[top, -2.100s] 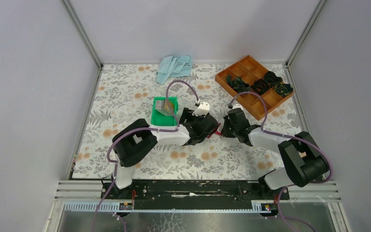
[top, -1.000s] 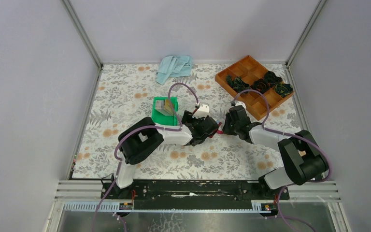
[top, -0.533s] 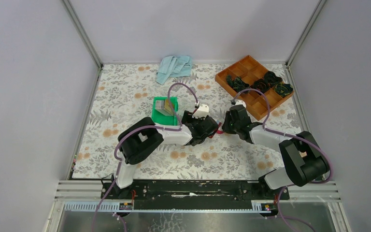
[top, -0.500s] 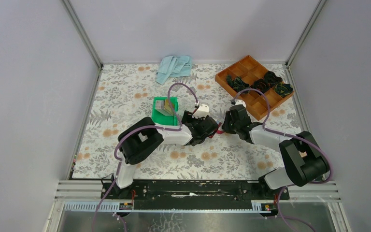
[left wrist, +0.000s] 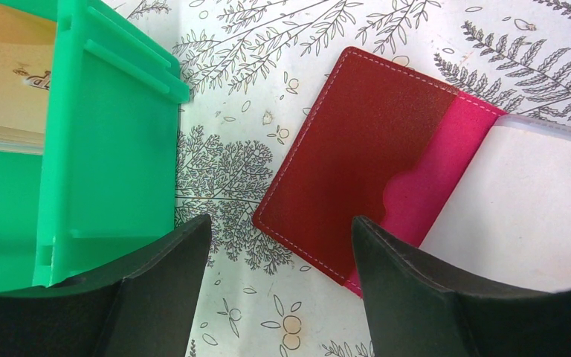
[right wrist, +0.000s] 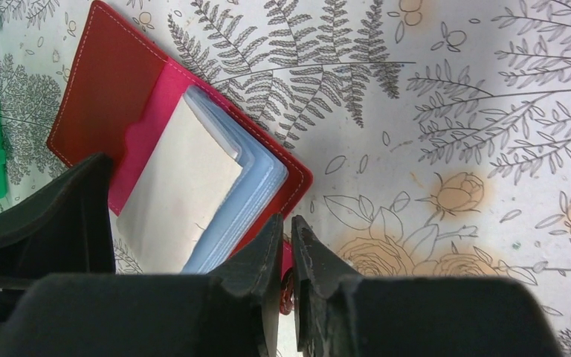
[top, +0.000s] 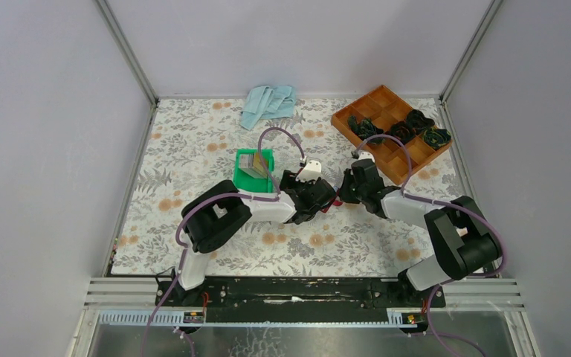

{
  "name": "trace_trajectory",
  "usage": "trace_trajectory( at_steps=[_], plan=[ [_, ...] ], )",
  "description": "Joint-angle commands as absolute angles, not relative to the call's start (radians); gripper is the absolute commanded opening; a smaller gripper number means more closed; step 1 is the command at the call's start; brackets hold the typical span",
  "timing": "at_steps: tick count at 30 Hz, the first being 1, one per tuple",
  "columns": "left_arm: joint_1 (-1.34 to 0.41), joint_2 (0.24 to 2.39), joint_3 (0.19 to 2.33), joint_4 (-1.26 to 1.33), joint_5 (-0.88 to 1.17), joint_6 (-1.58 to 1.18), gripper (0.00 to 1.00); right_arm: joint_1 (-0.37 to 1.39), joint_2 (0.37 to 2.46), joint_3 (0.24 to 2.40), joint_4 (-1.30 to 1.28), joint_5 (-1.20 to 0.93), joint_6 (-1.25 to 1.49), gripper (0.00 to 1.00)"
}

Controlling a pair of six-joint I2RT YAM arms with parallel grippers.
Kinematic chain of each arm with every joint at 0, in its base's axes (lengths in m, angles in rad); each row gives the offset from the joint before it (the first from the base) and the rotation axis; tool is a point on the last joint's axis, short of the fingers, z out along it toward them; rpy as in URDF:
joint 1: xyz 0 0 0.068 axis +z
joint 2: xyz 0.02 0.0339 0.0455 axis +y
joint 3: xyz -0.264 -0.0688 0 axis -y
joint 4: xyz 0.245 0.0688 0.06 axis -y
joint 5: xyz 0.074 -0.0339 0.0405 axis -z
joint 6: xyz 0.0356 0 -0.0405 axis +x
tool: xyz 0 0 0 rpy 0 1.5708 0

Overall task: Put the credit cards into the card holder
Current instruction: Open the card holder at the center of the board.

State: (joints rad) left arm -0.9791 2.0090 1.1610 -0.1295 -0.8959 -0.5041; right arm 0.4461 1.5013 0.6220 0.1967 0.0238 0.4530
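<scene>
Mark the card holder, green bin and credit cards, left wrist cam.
card holder [left wrist: 357, 156]: left wrist view, dark red panel.
green bin [left wrist: 104, 149]: left wrist view, outer wall.
credit cards [left wrist: 4, 89]: left wrist view, gold card face inside the green bin.

Top cam looks down over the whole counter [top: 193, 141] from behind. Both wrist cams hug it close, sharing the card holder [left wrist: 357, 156] between left tool [left wrist: 280, 227] and right tool [right wrist: 288, 223].
</scene>
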Motion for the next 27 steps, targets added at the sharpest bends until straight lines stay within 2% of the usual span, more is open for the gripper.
trace_trajectory(
  at_steps=[1,27],
  plan=[
    [-0.98,2.025,1.172,-0.172,-0.836,-0.523,0.76,0.459,1.527,0.67,0.246,-0.003,0.455,0.15],
    [-0.988,2.027,1.166,-0.186,-0.83,-0.54,0.75,0.491,1.546,0.674,0.247,-0.009,0.465,0.14]
  ],
)
